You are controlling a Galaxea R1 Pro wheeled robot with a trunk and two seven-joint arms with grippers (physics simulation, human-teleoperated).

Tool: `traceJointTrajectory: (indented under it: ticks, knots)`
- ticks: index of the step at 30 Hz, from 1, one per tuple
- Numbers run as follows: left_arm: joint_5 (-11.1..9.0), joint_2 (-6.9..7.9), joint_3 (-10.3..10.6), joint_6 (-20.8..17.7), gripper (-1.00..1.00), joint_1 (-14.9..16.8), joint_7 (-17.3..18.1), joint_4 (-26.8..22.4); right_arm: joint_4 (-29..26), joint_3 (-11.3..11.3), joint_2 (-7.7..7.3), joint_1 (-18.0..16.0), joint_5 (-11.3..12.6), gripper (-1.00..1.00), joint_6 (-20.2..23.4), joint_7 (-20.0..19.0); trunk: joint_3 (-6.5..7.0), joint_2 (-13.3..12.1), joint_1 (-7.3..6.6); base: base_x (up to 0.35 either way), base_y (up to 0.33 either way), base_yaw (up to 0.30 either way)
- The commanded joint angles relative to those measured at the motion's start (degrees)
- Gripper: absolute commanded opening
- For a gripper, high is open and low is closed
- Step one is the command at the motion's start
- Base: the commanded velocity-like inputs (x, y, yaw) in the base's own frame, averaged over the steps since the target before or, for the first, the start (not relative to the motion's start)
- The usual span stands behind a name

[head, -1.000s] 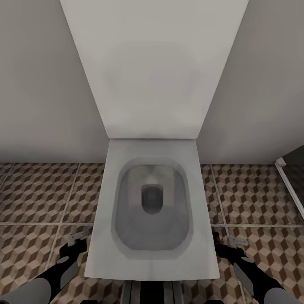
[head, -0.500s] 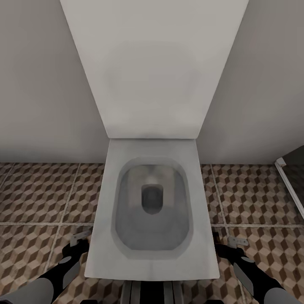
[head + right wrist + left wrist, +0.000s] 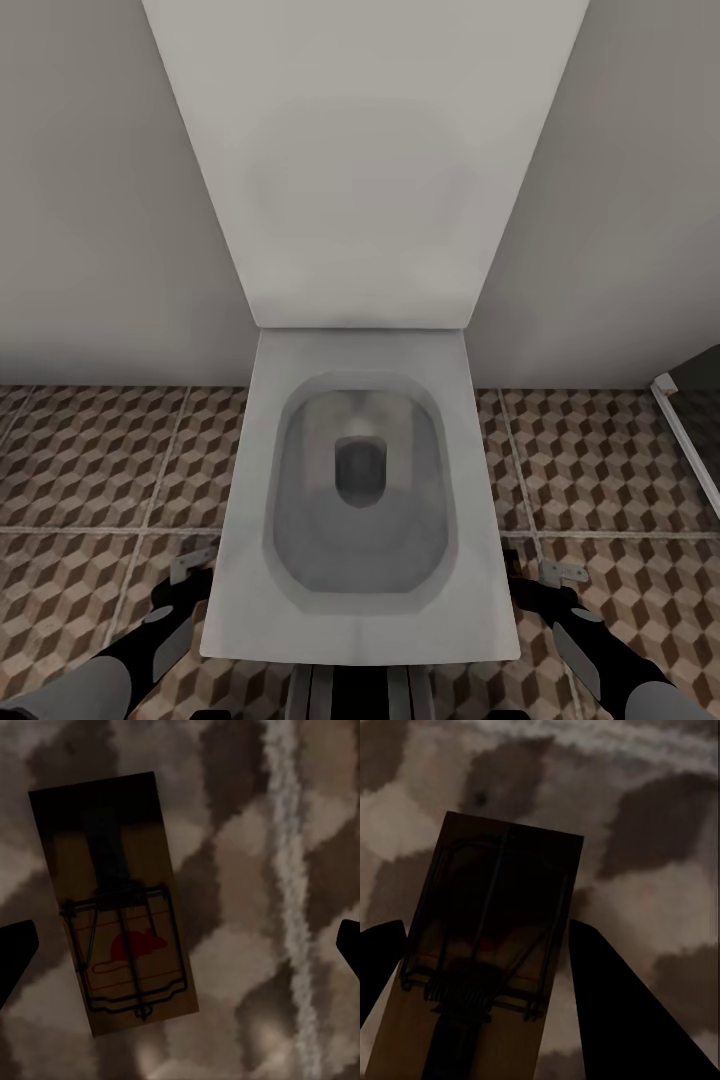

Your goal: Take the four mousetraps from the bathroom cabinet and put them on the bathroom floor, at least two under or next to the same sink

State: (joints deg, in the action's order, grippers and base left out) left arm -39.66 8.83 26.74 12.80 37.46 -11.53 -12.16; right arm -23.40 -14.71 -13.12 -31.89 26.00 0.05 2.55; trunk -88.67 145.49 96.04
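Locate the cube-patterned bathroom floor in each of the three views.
Head view: the bathroom floor lies across the lower part, on both sides of the toilet.
Left wrist view: it is the backdrop behind one mousetrap.
Right wrist view: it is the backdrop around a second mousetrap.
Shared landmark: the pale grout lines.

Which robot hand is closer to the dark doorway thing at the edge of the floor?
The right hand. It sits low beside the toilet on the same side as the dark doorway. The left hand is across the toilet, farther away.
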Motion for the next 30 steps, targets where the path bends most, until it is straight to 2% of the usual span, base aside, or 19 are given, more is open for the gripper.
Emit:
traceJointTrajectory:
  ticks: [1, 12, 13, 30]
  knots:
    - [-0.3, 0.02, 0.5, 0.1, -1.00, 0.0, -0.3, -0.1, -0.1, -0.5, -0.07, 0.0, 0.5, 1.00, 0.0, 0.3, -0.03, 0.0, -0.01, 0.000, 0.000, 0.000]
    - [-0.3, -0.12, 0.5, -0.2, -1.00, 0.1, -0.3, -0.1, -0.1, -0.4, -0.13, 0.0, 0.5, 1.00, -0.1, 0.3, -0.03, 0.0, -0.01, 0.000, 0.000, 0.000]
    - [-0.3, -0.12, 0.5, -0.2, 1.00, 0.1, -0.3, -0.1, -0.1, -0.4, -0.14, 0.0, 0.5, 1.00, -0.1, 0.3, -0.03, 0.0, -0.01, 0.000, 0.000, 0.000]
    - [-0.3, -0.13, 0.5, -0.2, 1.00, 0.1, -0.3, -0.1, -0.1, -0.4, -0.15, 0.0, 0.5, 1.00, -0.1, 0.3, -0.03, 0.0, -0.01, 0.000, 0.000, 0.000]
